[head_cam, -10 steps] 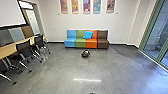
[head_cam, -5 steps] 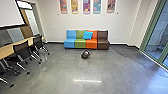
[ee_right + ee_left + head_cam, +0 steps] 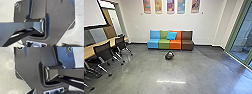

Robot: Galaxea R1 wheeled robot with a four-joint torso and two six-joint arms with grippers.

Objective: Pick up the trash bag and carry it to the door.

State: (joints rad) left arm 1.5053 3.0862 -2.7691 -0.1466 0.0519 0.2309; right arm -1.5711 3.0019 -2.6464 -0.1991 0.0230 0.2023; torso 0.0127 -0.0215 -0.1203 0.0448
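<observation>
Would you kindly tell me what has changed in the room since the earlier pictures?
The robot seems to have rolled a little forward: in the head view the black chairs have shifted left and nearer, and the dark bundle on the floor sits slightly lower. Nothing in the room visibly moved by itself; the bundle still lies before the coloured sofa, with the blue cushion still on it.

Dark bag (image 3: 169,55) before colourful seats (image 3: 164,44).

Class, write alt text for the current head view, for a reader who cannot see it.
A dark, rounded bundle lies on a grey floor before a sofa in blue, green, orange and brown. Black chairs line a table at left; glass panels stand at right.
</observation>
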